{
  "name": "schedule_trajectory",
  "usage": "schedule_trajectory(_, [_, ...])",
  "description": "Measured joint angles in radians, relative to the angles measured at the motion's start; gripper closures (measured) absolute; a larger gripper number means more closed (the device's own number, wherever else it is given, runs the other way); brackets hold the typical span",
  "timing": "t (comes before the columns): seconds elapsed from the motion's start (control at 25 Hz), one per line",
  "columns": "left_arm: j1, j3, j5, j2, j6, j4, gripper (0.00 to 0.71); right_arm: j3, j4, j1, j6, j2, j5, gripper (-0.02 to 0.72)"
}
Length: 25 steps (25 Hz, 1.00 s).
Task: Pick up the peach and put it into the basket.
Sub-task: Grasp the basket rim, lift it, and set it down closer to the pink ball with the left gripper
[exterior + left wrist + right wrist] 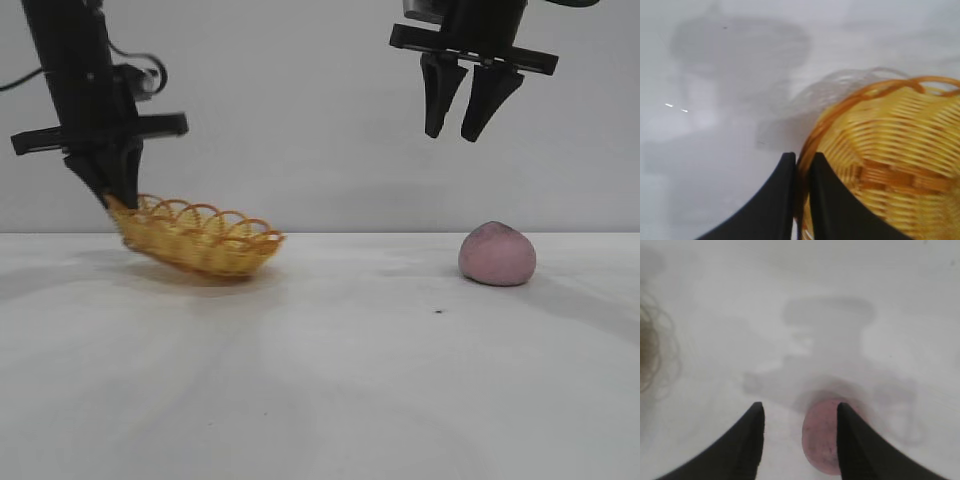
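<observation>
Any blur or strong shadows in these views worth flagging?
Left wrist view: the basket is motion-smeared, its rim pinched in the left gripper. Right wrist view: soft overall, gripper shadow falls beyond the peach. Exterior view: sharp except for the motion-blurred left arm and basket, with faint shadows on the table.

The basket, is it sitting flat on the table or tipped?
Tipped. The left gripper is shut on the basket rim, lifting that end; the other end rests on the table.
</observation>
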Motion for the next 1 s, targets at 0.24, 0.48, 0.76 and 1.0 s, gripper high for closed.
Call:
schedule_trajectory(0.24, [-0.046,0.105,-0.093,-0.014,0.107,-0.168,0.710,0.000,0.003,0.000,0.000,0.000,0.000,0.377])
schedule_trajectory(0.48, [-0.046,0.106,-0.099,-0.005,0.111,-0.165,0.710,0.000,0.015,0.000,0.000,0.000,0.000,0.377])
schedule_trajectory(0.76, [-0.046,0.106,-0.069,-0.005,0.111,-0.159,0.371,0.000,0.023,0.000,0.000,0.000,0.000,0.377])
schedule_trajectory(1.0, [-0.036,0.113,-0.067,-0.051,0.111,-0.105,0.256,0.000,0.026,0.000,0.000,0.000,0.000,0.377])
